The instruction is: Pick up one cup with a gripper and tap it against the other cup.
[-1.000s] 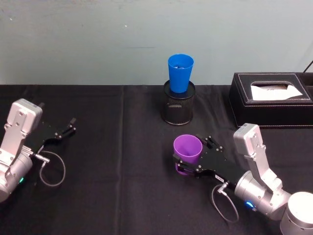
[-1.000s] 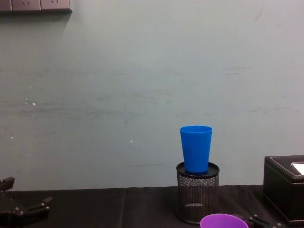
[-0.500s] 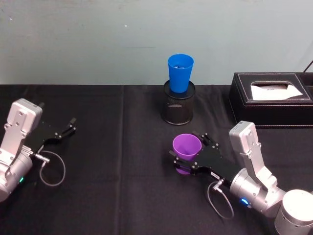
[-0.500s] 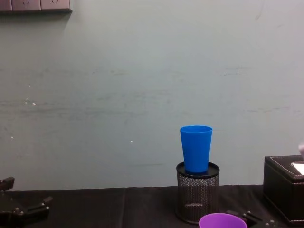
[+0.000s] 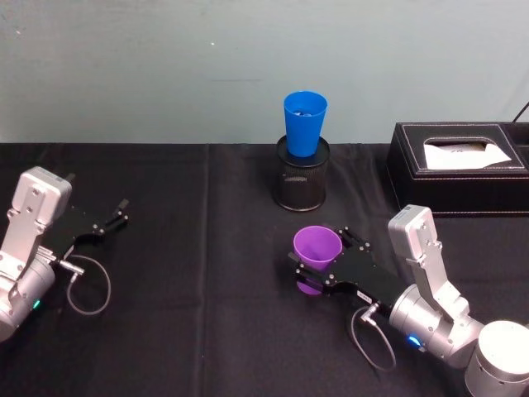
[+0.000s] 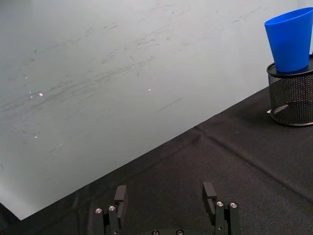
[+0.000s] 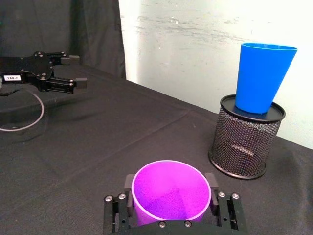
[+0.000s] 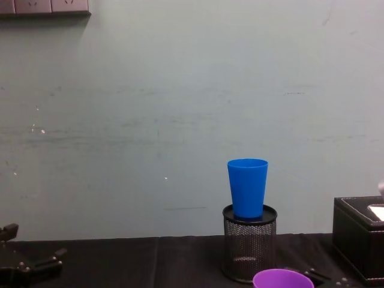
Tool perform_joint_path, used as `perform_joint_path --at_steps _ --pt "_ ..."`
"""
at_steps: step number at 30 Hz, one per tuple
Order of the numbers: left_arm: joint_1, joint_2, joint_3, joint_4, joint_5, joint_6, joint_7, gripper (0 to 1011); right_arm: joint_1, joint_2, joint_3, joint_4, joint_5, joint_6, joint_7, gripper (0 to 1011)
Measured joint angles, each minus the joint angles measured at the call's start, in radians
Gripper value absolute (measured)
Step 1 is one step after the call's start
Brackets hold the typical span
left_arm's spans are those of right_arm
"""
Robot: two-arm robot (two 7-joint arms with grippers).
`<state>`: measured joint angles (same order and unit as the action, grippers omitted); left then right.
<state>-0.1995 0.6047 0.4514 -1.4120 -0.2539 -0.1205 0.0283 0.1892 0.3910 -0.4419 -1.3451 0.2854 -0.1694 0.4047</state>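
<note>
The purple cup stands upright, mouth up, in the lower centre of the head view, between the closing fingers of the right gripper, whose arm comes in from the lower right corner. Whether its base has left the black cloth cannot be told. The blue cup sits higher in the frame, set on the flat top of a black mesh holder, apart from the purple one.

The step in hand looks like closing the right gripper on the purple cup. It should probably rise next, so that wall meets wall above the holder's rim, and touch lightly, since the perched blue cup could tip.

The right wrist view shows a finger closing in on each side of the purple wall, which the head view leaves unclear. The chest view gives the height gap: the purple rim at the bottom edge, the blue cup well above it.

The left gripper rests at the left edge, its fingers spread, holding nothing
</note>
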Motion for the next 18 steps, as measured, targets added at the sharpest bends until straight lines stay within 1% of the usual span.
perform_joint_path --at_steps 2,4,14,17,18 --pt "0.0 0.0 0.0 0.0 0.0 0.0 0.0 1000 0.0 0.0 0.0 0.0 0.0 0.0 0.0 842" --pt "0.0 0.0 0.0 0.0 0.0 0.0 0.0 1000 0.0 0.0 0.0 0.0 0.001 0.0 0.0 805" --pt "0.0 0.0 0.0 0.0 0.0 0.0 0.0 1000 0.0 0.001 0.0 -0.003 0.001 0.001 0.0 756" --pt "0.0 0.0 0.0 0.0 0.0 0.0 0.0 1000 -0.004 0.003 0.01 -0.029 -0.003 0.022 0.002 739" --pt "0.0 0.0 0.0 0.0 0.0 0.0 0.0 1000 -0.005 0.004 0.017 -0.045 -0.002 0.037 0.005 739"
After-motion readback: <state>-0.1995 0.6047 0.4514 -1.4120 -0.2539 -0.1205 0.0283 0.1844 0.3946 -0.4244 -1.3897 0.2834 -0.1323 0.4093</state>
